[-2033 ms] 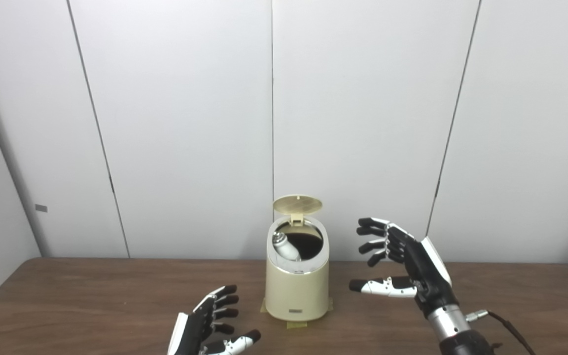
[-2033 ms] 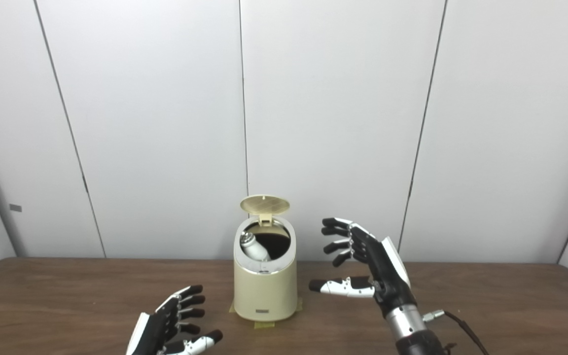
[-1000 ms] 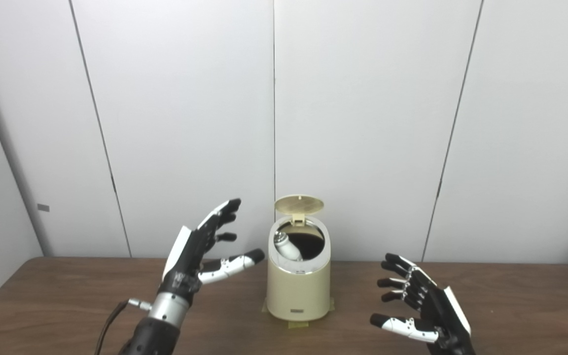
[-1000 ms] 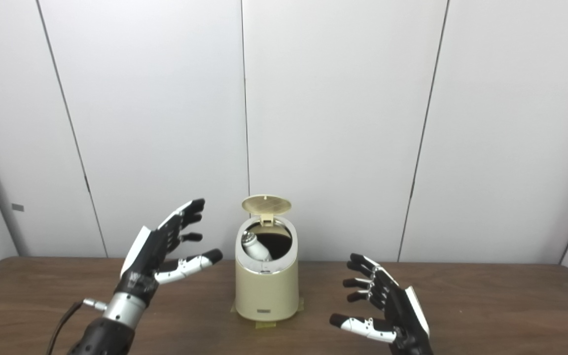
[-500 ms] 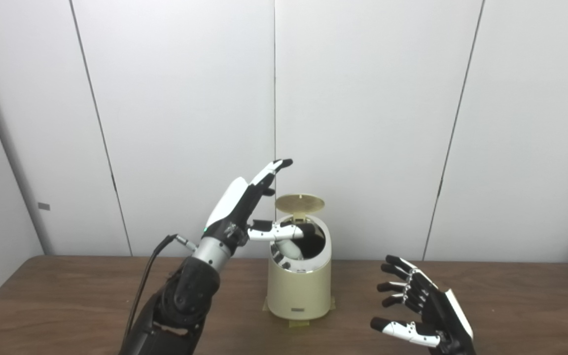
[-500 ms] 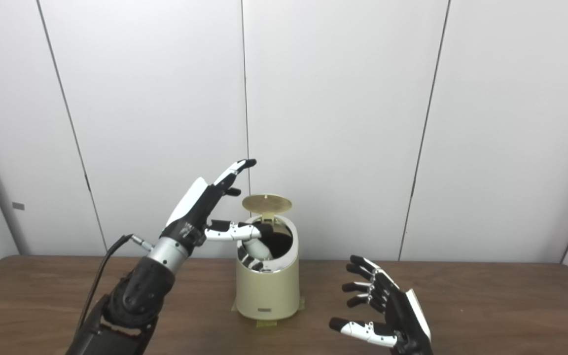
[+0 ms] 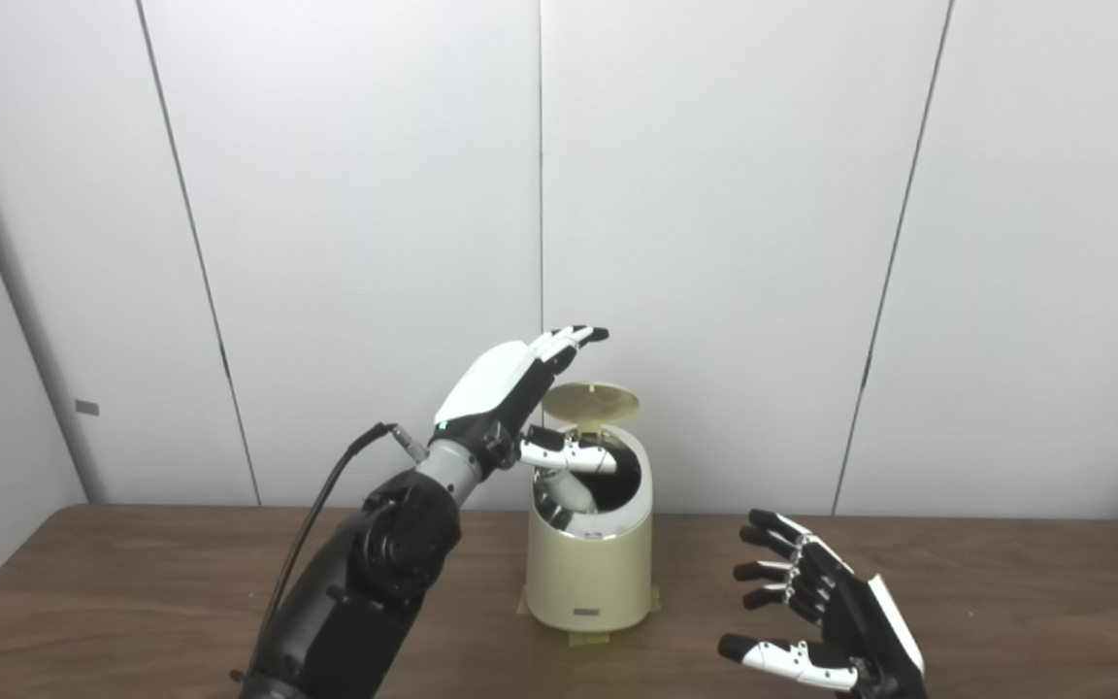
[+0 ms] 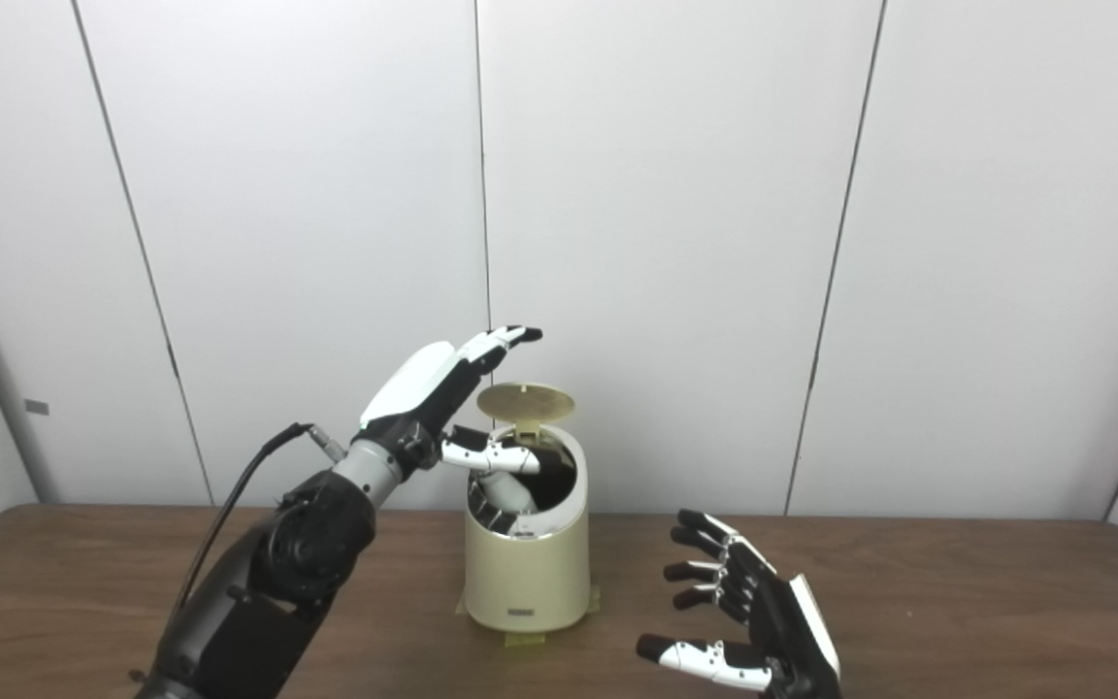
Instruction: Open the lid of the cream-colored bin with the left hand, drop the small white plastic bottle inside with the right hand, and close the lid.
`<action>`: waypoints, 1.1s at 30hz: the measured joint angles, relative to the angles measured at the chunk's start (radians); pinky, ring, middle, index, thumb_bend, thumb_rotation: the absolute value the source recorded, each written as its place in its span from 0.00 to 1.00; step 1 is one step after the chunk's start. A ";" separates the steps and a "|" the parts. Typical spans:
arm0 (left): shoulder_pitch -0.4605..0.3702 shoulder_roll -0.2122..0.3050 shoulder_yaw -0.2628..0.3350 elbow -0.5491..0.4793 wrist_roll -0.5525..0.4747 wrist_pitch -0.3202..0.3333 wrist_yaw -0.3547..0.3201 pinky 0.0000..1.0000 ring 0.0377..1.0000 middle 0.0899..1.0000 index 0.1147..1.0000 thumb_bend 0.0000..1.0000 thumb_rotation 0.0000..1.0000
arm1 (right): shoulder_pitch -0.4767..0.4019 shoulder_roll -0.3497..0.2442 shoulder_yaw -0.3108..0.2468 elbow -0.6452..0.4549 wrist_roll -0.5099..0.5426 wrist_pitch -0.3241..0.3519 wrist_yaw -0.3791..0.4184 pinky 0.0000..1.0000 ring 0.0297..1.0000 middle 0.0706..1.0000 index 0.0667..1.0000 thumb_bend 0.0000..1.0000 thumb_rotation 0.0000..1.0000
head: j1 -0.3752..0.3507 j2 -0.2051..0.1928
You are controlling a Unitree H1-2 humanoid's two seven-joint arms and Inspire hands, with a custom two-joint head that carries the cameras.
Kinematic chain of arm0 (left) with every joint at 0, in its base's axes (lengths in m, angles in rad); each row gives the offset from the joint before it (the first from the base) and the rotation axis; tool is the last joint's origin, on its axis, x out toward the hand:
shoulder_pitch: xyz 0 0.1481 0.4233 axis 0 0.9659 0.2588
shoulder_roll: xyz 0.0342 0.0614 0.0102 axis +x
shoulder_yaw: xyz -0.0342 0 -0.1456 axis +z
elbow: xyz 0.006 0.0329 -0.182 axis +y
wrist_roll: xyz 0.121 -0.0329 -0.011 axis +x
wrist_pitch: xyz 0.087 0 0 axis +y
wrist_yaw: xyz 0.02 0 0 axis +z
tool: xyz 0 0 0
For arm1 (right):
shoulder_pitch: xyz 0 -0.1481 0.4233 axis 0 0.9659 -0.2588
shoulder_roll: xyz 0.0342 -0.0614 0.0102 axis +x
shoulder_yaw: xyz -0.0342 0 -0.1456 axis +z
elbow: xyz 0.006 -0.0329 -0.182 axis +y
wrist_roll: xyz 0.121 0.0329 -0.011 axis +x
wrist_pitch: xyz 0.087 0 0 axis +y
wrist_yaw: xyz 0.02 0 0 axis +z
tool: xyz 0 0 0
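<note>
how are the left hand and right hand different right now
The left hand is raised above the open lid of the cream-colored bin, fingers stretched out together; the right hand hangs low over the table to the bin's right, fingers curled and spread. The left shows its white back, the right mostly its dark fingers. Both are open and hold nothing; the bottle lies inside the bin.

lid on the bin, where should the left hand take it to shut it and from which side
Probably the lid's raised front edge, from above: it stands open on a rear hinge over the bin, and the open left hand hovers just above-left of it.
</note>
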State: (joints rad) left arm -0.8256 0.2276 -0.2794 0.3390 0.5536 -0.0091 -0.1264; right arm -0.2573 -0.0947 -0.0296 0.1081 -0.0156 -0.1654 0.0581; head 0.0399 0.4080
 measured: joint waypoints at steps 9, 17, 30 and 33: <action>-0.001 0.073 -0.110 -0.065 0.219 0.062 -0.044 1.00 1.00 0.82 0.78 0.96 0.48 | 0.002 0.003 0.002 -0.006 -0.012 0.004 -0.002 0.53 0.65 0.77 0.78 0.81 0.12 | -0.005 0.006; 0.005 0.092 -0.117 -0.140 0.277 0.059 -0.044 1.00 1.00 0.75 0.71 0.96 0.49 | 0.002 0.003 0.007 -0.008 -0.022 0.007 -0.002 0.53 0.64 0.77 0.78 0.80 0.14 | -0.003 0.011; 0.057 0.111 -0.079 -0.247 0.249 0.041 -0.127 1.00 1.00 0.76 0.73 0.96 0.47 | 0.001 0.005 0.008 -0.015 -0.021 0.024 -0.003 0.54 0.64 0.77 0.78 0.80 0.17 | -0.009 0.023; 0.070 0.113 -0.074 -0.255 0.247 0.038 -0.148 1.00 0.99 0.76 0.73 0.97 0.46 | 0.001 0.006 0.008 -0.015 -0.022 0.025 -0.003 0.54 0.64 0.78 0.79 0.80 0.17 | -0.012 0.025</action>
State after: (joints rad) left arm -0.7553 0.3402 -0.3534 0.0840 0.8005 0.0290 -0.2744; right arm -0.2561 -0.0884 -0.0215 0.0935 -0.0371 -0.1406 0.0548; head 0.0276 0.4326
